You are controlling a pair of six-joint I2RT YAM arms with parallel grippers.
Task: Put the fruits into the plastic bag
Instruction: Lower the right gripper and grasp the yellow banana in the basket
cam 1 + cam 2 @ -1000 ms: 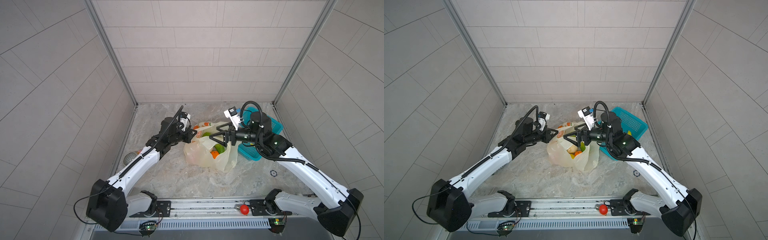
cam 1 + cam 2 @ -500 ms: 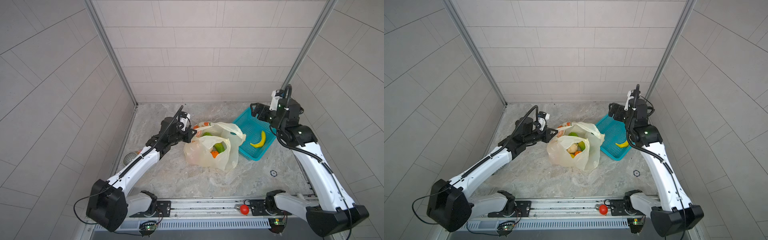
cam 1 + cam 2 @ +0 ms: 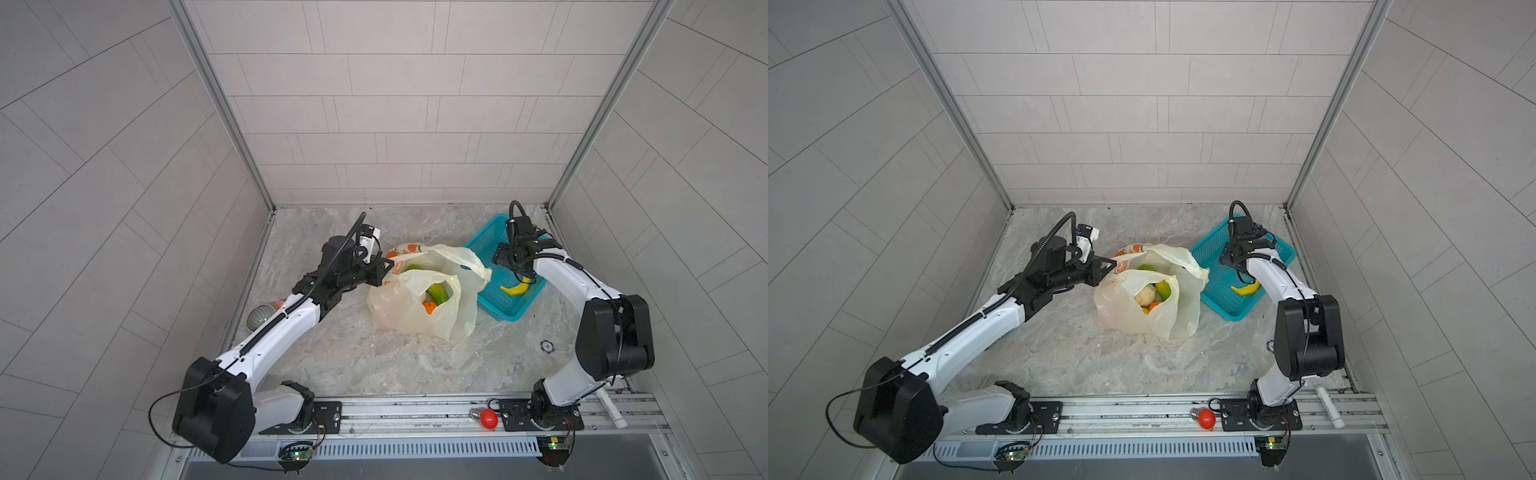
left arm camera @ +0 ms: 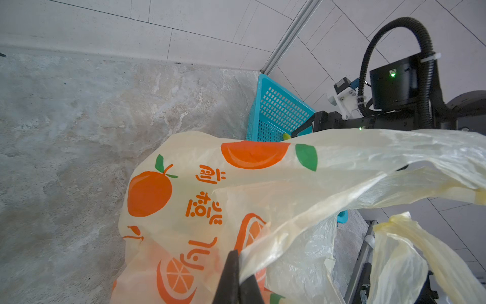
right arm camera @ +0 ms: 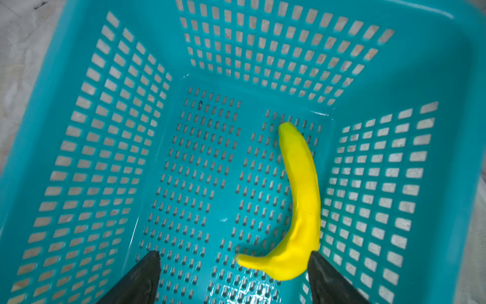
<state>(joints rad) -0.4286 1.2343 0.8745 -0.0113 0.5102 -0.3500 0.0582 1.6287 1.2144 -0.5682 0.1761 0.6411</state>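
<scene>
Furthest left we find the left gripper (image 3: pixel 385 266) with its jaws pressed together on a thin fold at the rim of the plastic bag (image 3: pixel 415 320). The left wrist view shows the dark fingers (image 4: pixel 232 265) pinching the pale yellow film just beside the printed orange slices. The bag sits on the marble floor near the middle in both top views, its mouth gaping upward. Inside it we see a green oblong fruit (image 3: pixel 438 292), an orange one (image 3: pixel 430 306) and a whitish one (image 3: pixel 1145 295). To the right of the bag, touching its loose edge, stands the teal basket (image 3: pixel 498 309). The yellow banana (image 5: pixel 299 200) lies flat on the basket's perforated floor, close to one side wall. The right gripper (image 5: pixel 234 255) hangs over it, pointing down into the basket with its jaws wide apart and the banana's curved end between them. One finger (image 5: pixel 323 273) is right against the bend, but we cannot tell if it touches.
</scene>
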